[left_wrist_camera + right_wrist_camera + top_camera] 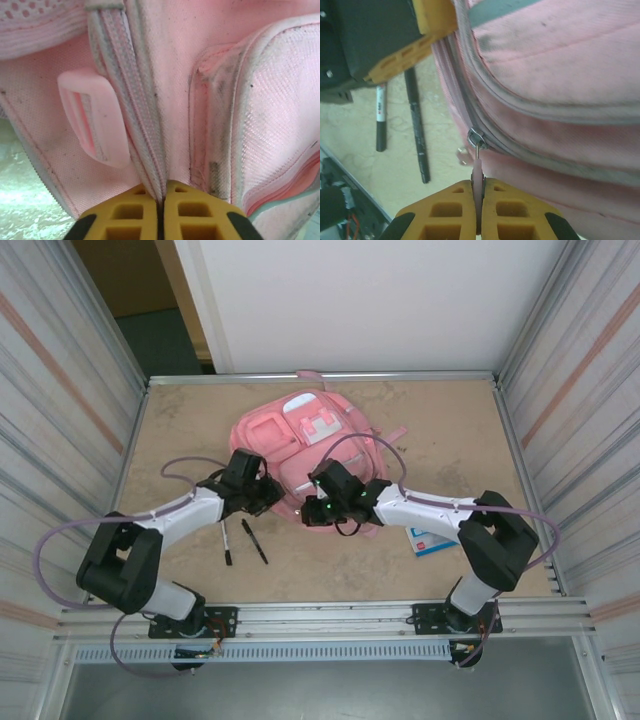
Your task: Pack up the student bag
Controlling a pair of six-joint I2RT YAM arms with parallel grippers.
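Both yellow grippers pinched shut: left gripper [161, 200] on soft pink student bag [300, 445] webbing, right gripper [479, 197] on zip pull [477, 165].

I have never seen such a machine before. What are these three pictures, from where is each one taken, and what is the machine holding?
This is a robot with two arms fixed at the near edge of a table. One picture comes from a camera above; the other two come from small cameras on each wrist, so yellow fingers appear at the bottom.

On the table lie a pink student bag, two pens and a small booklet.

The left end effector is closed on a pale strip of the bag's fabric beside a pink buckle. The right end effector pinches the pink zip pull, probably to open the bag.
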